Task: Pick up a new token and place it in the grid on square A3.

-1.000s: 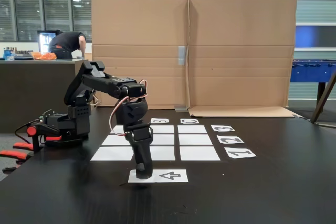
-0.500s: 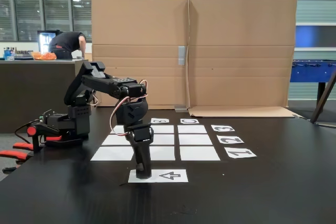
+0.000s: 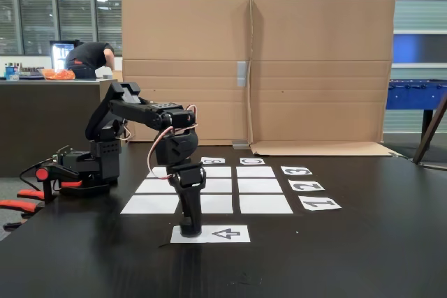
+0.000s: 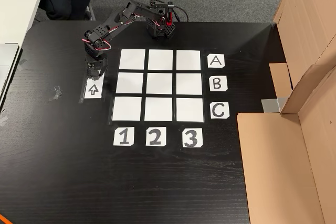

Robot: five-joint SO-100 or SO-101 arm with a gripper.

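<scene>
Pincer point(image 3: 191, 229) pointing straight down onto arrow strip point(image 4: 93, 88), grip unclear, grid point(image 4: 160, 85) beside it

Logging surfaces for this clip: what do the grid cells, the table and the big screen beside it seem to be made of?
Grid: matt white paper sheets, flat and thin-edged, apparently. Table: black, smooth, slightly glossy top with soft reflections; laminate or painted board, can't tell which. Screen: brown corrugated cardboard, with fold creases and a tape patch.
</scene>
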